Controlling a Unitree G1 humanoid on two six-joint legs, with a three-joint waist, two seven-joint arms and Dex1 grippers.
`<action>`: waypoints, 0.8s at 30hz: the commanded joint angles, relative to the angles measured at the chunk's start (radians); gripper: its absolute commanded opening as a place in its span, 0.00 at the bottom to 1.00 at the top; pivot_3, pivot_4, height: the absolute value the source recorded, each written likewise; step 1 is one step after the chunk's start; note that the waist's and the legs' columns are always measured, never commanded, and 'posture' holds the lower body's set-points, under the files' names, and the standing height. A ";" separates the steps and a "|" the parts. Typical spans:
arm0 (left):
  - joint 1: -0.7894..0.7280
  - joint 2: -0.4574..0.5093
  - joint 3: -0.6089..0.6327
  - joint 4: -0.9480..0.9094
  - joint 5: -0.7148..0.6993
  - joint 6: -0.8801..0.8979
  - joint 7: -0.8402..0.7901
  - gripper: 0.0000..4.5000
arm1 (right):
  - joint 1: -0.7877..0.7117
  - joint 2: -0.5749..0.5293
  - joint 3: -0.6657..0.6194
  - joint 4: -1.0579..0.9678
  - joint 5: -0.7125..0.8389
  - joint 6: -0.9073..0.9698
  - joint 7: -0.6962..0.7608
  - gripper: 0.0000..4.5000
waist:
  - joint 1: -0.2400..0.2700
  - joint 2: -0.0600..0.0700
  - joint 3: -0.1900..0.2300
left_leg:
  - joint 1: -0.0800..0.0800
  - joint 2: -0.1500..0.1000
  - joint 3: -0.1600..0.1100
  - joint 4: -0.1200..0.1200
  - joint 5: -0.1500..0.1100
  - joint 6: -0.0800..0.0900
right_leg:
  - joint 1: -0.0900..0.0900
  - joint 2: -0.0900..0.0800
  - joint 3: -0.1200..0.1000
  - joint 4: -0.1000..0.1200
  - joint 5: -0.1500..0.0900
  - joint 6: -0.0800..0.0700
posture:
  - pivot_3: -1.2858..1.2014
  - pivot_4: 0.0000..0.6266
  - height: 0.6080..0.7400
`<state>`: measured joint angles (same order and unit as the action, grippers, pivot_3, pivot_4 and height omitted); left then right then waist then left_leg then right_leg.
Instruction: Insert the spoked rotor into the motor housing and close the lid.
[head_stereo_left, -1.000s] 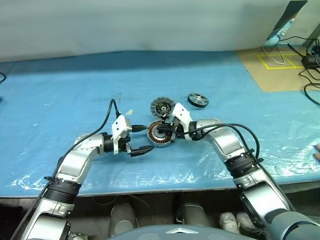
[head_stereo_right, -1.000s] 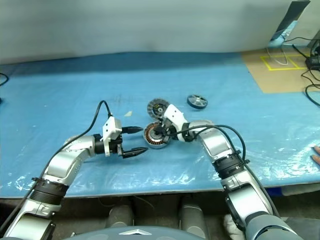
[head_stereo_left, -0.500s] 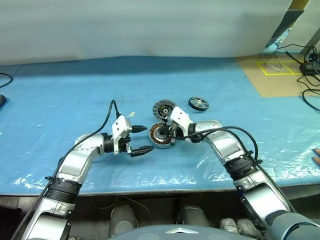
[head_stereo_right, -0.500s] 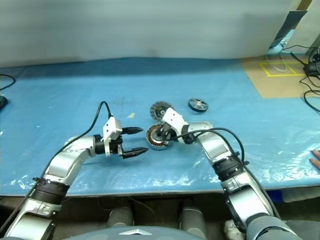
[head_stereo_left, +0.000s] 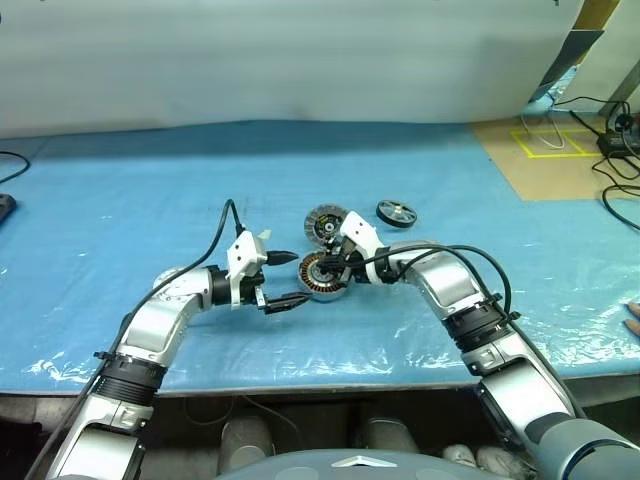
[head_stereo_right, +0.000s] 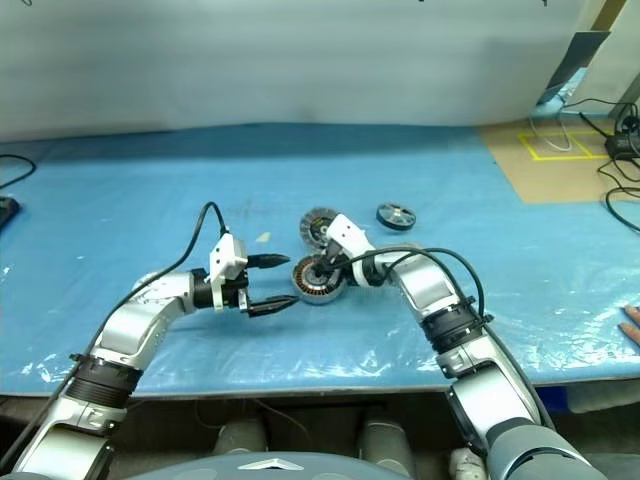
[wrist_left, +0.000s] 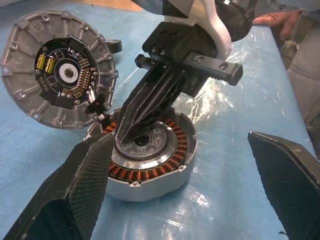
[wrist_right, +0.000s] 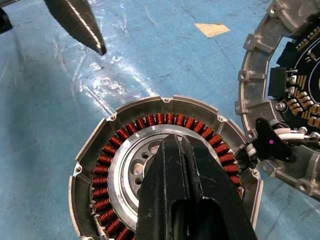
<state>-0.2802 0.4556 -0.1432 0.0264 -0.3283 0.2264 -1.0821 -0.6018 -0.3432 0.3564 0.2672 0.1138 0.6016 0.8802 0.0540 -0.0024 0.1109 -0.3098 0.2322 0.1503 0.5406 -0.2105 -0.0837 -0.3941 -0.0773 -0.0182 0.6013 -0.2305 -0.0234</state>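
Right gripper (wrist_left: 131, 131) clenched, tips over motor housing (wrist_left: 150, 155) hub.
Left gripper (head_stereo_left: 288, 278) open just beside housing; spoked rotor (head_stereo_left: 397, 212) apart.

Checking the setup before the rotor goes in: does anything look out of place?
Yes. The right gripper, shut, pokes into the open housing, where the rotor should go; the rotor lies apart on the table. The lid leans on the housing's edge, tethered by wires.

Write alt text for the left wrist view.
The right pincer, shut, points its tips into the centre of the motor housing, ringed with copper windings. The lid lies beside it, circuit face up, joined by wires; the left pincer's open fingers frame the scene.
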 joint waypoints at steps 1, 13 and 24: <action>-0.007 0.005 0.006 -0.015 -0.002 -0.020 -0.002 1.00 | 0.100 -0.052 0.099 0.184 -0.133 0.127 -0.085 0.01 | 0.000 0.002 0.002 | 0.002 -0.001 -0.001 -0.001 0.000 0.000 | -0.002 0.000 0.000 -0.003 0.000 0.000 | 0.52 0.24 1.00; -0.008 0.000 0.001 0.014 0.000 -0.041 -0.009 1.00 | 0.122 -0.028 -0.165 -0.240 0.098 -0.032 -0.094 0.01 | 0.012 -0.007 0.014 | -0.022 -0.010 0.000 -0.011 0.002 0.004 | -0.013 -0.002 0.008 -0.030 0.005 0.005 | 0.52 0.24 1.00; -0.013 -0.008 -0.006 0.050 0.005 -0.070 -0.014 1.00 | 0.050 -0.124 -0.156 -0.394 0.166 0.031 0.024 0.01 | -0.012 0.005 0.026 | -0.056 0.005 -0.001 0.001 0.009 0.002 | -0.046 0.020 0.013 -0.016 0.028 0.001 | 0.52 0.24 1.00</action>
<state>-0.2942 0.4465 -0.1520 0.0807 -0.3259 0.1773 -1.0872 -0.5467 -0.4544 0.1746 -0.0799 0.2785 0.6349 0.8755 0.0418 0.0023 0.1371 -0.3656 0.2375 0.1497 0.5417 -0.2015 -0.0818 -0.4402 -0.0574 -0.0055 0.5852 -0.2023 -0.0227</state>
